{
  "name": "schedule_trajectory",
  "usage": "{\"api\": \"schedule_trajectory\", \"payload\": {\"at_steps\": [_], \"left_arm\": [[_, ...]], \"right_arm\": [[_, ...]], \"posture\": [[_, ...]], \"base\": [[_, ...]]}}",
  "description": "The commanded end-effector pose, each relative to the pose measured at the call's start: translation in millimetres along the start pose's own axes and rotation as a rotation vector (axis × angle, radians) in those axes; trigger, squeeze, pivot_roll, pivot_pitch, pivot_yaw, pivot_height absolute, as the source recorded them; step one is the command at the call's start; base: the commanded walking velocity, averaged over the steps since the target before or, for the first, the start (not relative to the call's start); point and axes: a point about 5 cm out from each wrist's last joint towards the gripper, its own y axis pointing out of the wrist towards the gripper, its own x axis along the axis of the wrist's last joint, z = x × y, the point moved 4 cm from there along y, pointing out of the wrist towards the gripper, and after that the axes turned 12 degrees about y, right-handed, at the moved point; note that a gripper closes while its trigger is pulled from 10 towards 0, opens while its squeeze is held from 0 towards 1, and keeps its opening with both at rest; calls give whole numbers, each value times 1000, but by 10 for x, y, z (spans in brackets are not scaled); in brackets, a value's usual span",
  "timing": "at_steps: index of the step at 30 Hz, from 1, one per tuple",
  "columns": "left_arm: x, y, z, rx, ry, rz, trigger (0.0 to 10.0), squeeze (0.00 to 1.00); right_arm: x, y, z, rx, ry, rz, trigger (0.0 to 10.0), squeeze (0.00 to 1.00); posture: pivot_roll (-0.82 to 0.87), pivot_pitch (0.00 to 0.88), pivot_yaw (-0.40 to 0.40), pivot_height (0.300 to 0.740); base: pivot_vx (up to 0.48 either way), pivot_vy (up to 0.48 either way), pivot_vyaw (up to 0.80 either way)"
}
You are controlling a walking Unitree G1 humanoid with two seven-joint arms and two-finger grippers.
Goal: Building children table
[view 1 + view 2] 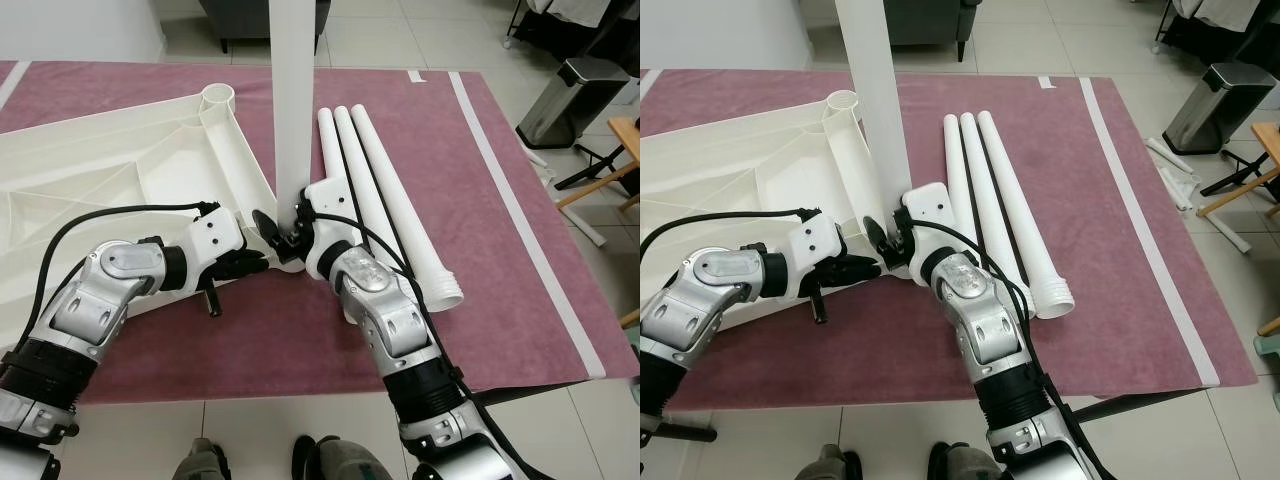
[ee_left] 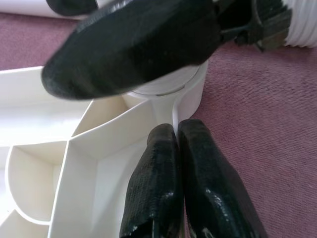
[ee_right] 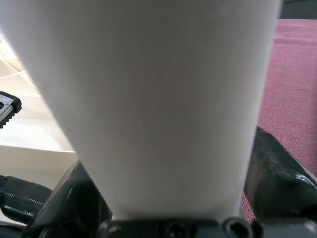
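Note:
A white tabletop (image 1: 120, 170) lies upside down on a mauve cloth (image 1: 520, 300). One white leg (image 1: 292, 90) stands upright in the tabletop's near corner socket. My right gripper (image 1: 290, 232) is shut on that leg low down; in the right wrist view the leg (image 3: 148, 99) sits between both black fingers (image 3: 277, 173). My left gripper (image 1: 255, 262) reaches in from the left, and its fingers (image 2: 198, 163) are shut on the thin rim of the tabletop (image 2: 114, 134) just beside the socket. Three more white legs (image 1: 385, 180) lie side by side on the cloth to the right.
Another open socket (image 1: 218, 96) is at the tabletop's far corner. A silver bin (image 1: 570, 100) and a wooden frame (image 1: 620, 170) stand on the tiles to the right. A dark sofa (image 1: 260, 20) is beyond the cloth. A person's feet (image 1: 320, 462) are below the cloth's near edge.

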Motion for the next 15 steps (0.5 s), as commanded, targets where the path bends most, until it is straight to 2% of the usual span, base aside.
{"api": "schedule_trajectory", "payload": {"at_steps": [1, 2, 4, 8, 12, 15], "left_arm": [[51, 173, -255, -112, 13, -49, 0, 0], [51, 173, -255, -112, 13, -49, 0, 0], [7, 195, -281, -111, 2, -37, 0, 0], [-8, 204, -294, -111, -8, -35, 0, 0], [-42, 215, -314, -118, -11, -26, 0, 0], [-73, 232, -325, -126, -18, -25, 0, 0]], "right_arm": [[-54, -4, 111, 64, 13, 35, 10000, 0], [-54, -4, 111, 64, 13, 35, 10000, 0], [-47, -78, 169, 170, 8, 43, 10000, 0], [-14, -115, 173, 233, -22, 40, 10000, 0], [90, -138, 66, 329, -99, 41, 10000, 0], [155, -97, -75, 387, -161, 68, 10000, 0]], "posture": [[88, 182, -27, 740], [88, 182, -27, 740], [83, 185, -25, 740], [81, 185, -23, 740], [79, 183, -21, 740], [79, 180, -21, 740]], "base": [[0, 0, 0], [0, 0, 0], [0, 0, 0], [0, 0, 0], [0, 0, 0], [0, 0, 0]]}}
